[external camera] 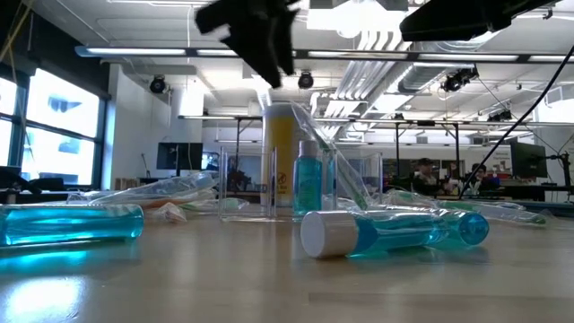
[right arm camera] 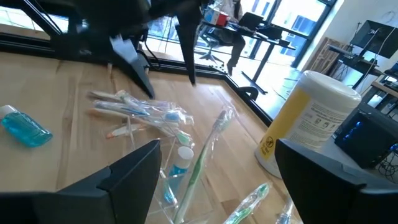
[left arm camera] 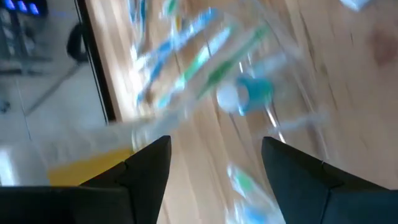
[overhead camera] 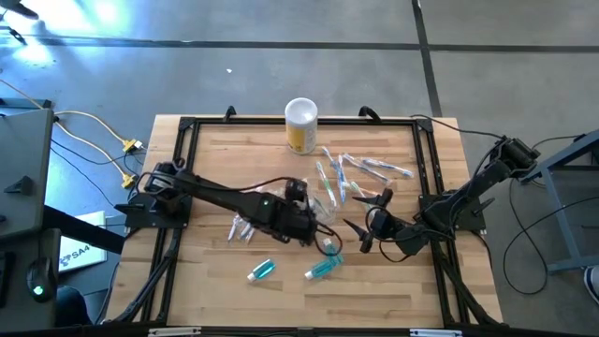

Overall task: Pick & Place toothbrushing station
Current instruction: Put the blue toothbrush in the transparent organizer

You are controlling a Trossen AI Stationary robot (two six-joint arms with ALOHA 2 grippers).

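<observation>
High view: the left gripper (overhead camera: pixel 323 223) is over the table (overhead camera: pixel 215 300) centre, its fingers spread well above the clear plastic holder. The right gripper (overhead camera: pixel 365 217) is just beside it, fingers spread wide and holding nothing. Wrapped toothbrushes (overhead camera: pixel 374 168) lie scattered behind the grippers, long axes mostly running diagonally toward the near right corner. Two bottles of teal liquid lie at the front, each tilted, white caps toward the left. A yellow canister (overhead camera: pixel 300 125) stands upright at the far edge.

Low view: one bottle (external camera: pixel 386 232) lies on its side, white cap facing the camera; another (external camera: pixel 72 223) lies crosswise at the left.

Left wrist view: the picture is blurred; spread fingers (left arm camera: pixel 149 165) frame toothbrushes (left arm camera: pixel 186 59) seen through clear plastic.

Right wrist view: the canister's (right arm camera: pixel 311 115) label text is illegible. A bagged green-handled toothbrush (right arm camera: pixel 202 158) points away from the camera.
</observation>
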